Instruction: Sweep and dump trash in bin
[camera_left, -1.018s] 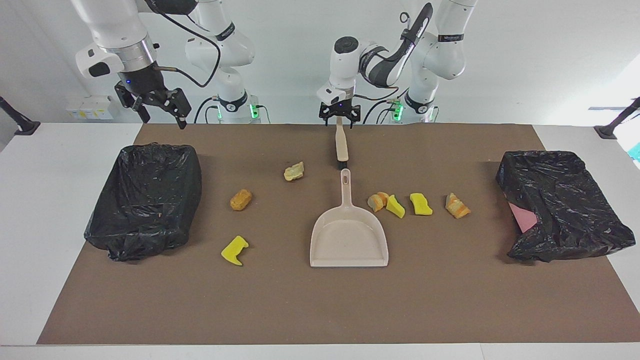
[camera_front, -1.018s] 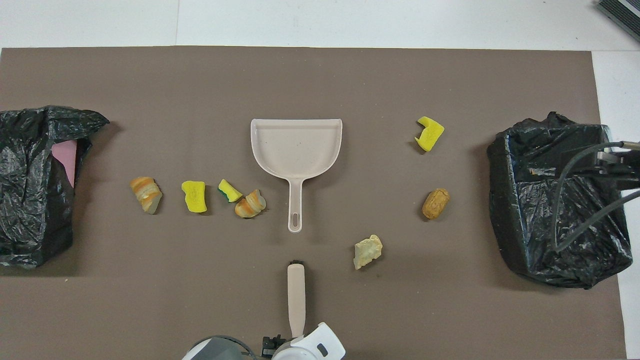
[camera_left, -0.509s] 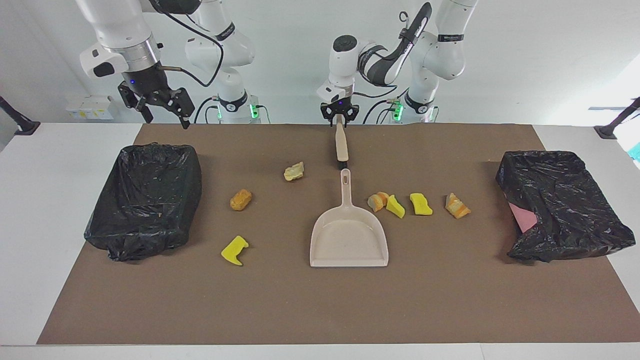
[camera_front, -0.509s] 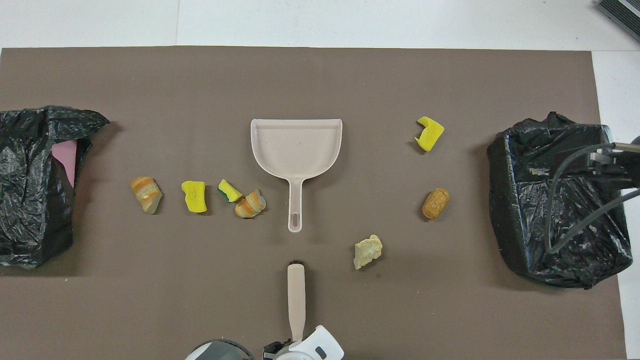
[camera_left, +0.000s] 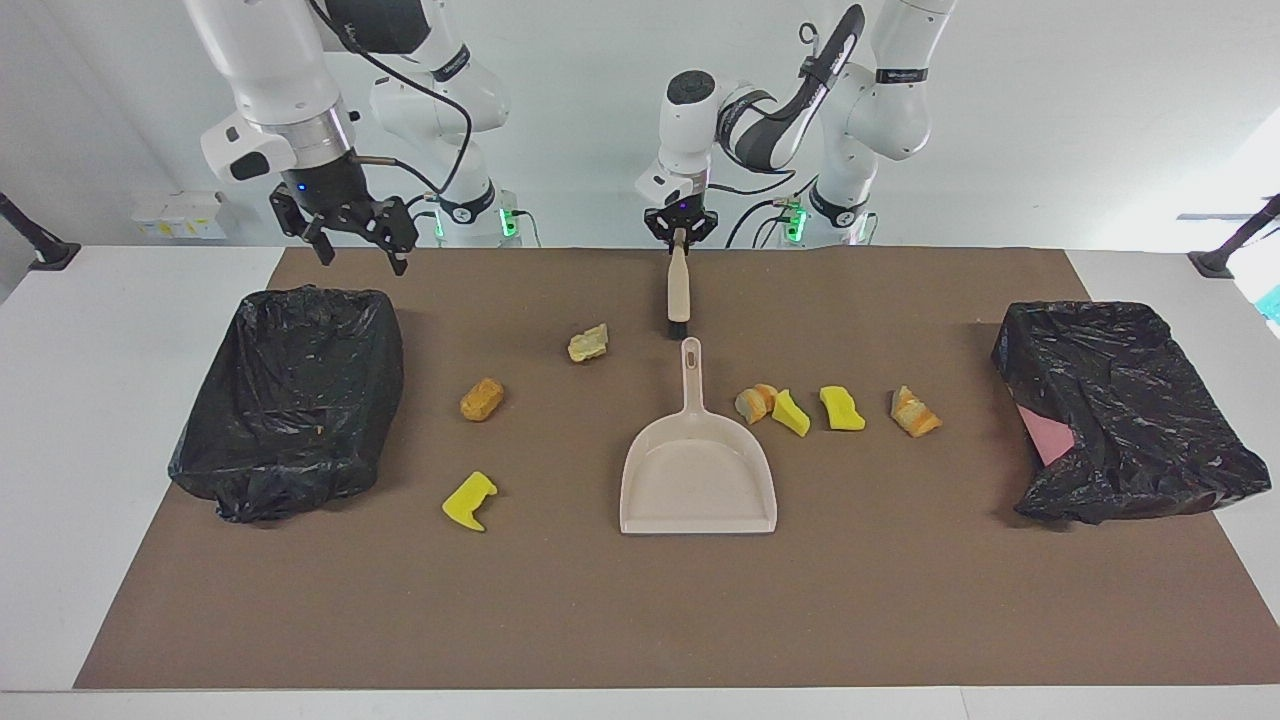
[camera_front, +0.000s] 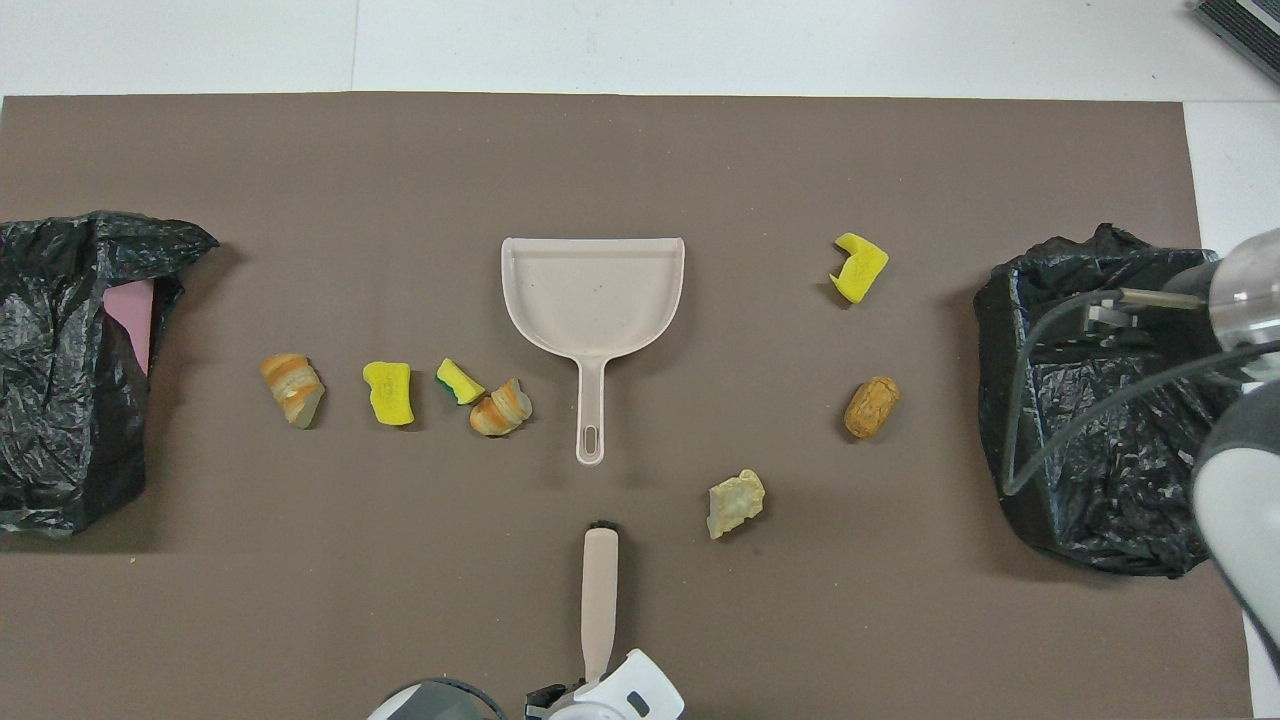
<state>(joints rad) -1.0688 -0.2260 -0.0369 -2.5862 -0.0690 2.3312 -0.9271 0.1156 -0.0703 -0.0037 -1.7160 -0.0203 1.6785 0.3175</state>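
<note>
My left gripper is shut on the handle end of the beige brush, near the robots' edge of the mat. The brush points its dark bristle end at the handle of the beige dustpan, which lies flat mid-mat. Several scraps of trash lie around: a row of bread lumps and yellow chunks beside the dustpan handle toward the left arm's end, and a pale chunk, a tan lump and a yellow piece toward the right arm's end. My right gripper hangs open over the bin.
A second bin lined with a black bag sits at the left arm's end, pink showing at its mouth. The brown mat covers most of the white table. The right arm's cable hangs over the bin at its end.
The left gripper has closed on the brush handle, and the brush has shifted slightly toward the right arm's end. The right arm has swung in toward the table's middle.
</note>
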